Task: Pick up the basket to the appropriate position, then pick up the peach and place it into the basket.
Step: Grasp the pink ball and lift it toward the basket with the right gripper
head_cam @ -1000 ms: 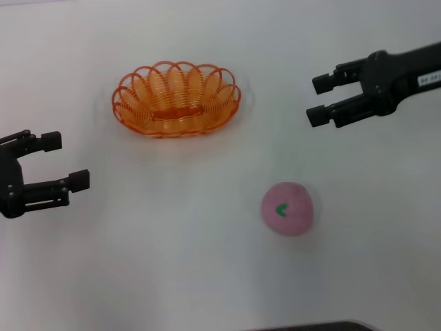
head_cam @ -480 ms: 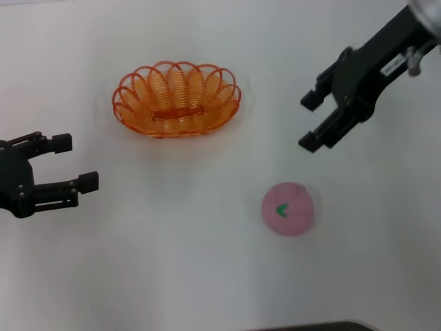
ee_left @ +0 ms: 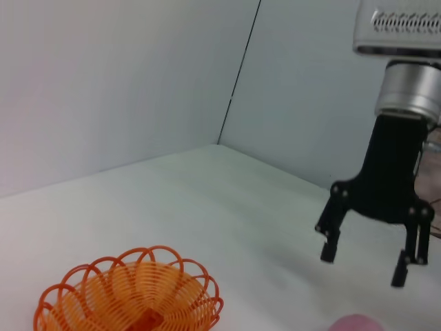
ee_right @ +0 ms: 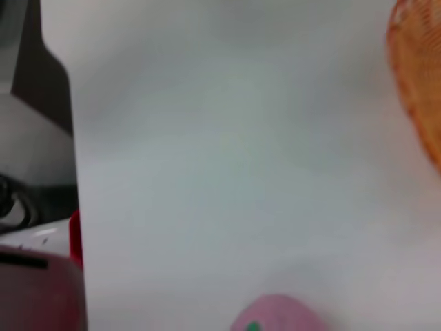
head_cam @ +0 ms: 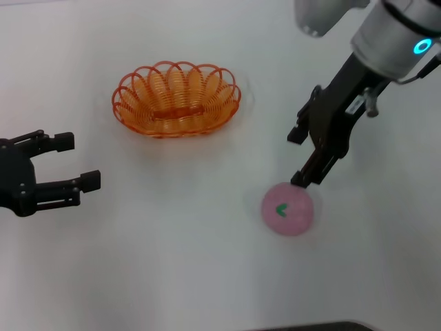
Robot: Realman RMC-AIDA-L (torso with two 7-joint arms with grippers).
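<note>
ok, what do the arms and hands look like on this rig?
Both hands are matte black, each with two blocky fingers: left hand, right hand. The right arm's wrist is a silver-grey cylinder with a glowing cyan ring light, and the black link below it bears a small white label.

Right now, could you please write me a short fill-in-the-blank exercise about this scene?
1. The basket holds ____.
2. The peach rests on the ____.
3. The right gripper hangs above the peach with its fingers ____.
4. The open left gripper holds ____.

Missing words: nothing; table; open; nothing
</note>
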